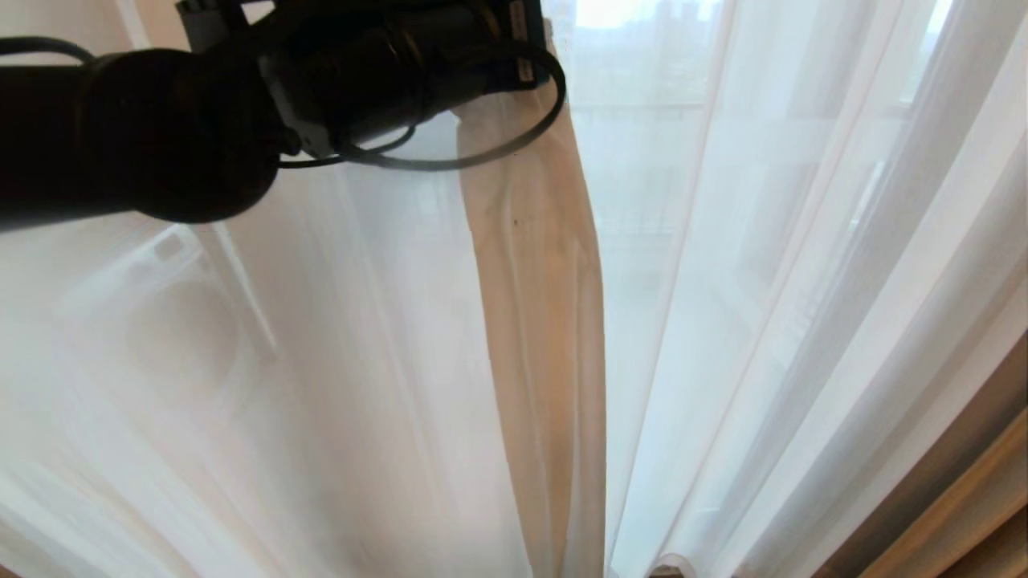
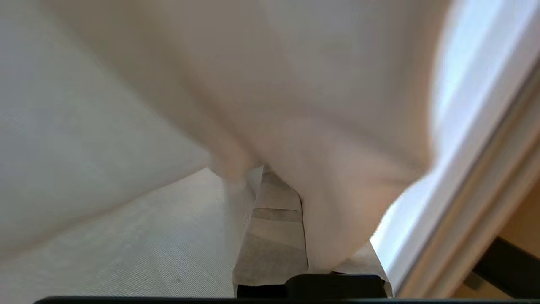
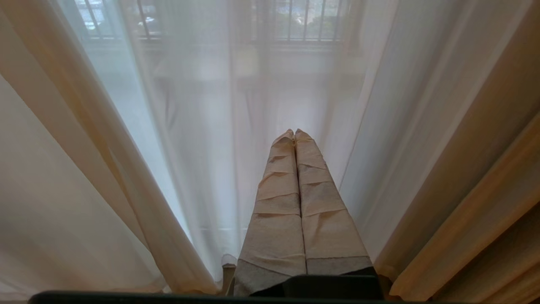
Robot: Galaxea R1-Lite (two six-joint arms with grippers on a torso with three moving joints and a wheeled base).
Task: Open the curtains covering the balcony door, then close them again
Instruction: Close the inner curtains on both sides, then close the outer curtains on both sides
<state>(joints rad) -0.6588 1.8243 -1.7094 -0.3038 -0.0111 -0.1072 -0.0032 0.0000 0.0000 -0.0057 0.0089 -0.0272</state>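
- The left claw (image 2: 270, 177) is clenched on a fold of the beige curtain, high up where it hangs between the sheer panels.
- The sheer layer hangs shut across the balcony door — only dim shapes show through it.
- The right claw (image 3: 294, 134) is parked low, clenched on nothing, pointing at the sheer.
- Judged step: dragging a panel sideways; next the left arm must hold its pinch and sweep along the rail — a slipping fold is the risk.
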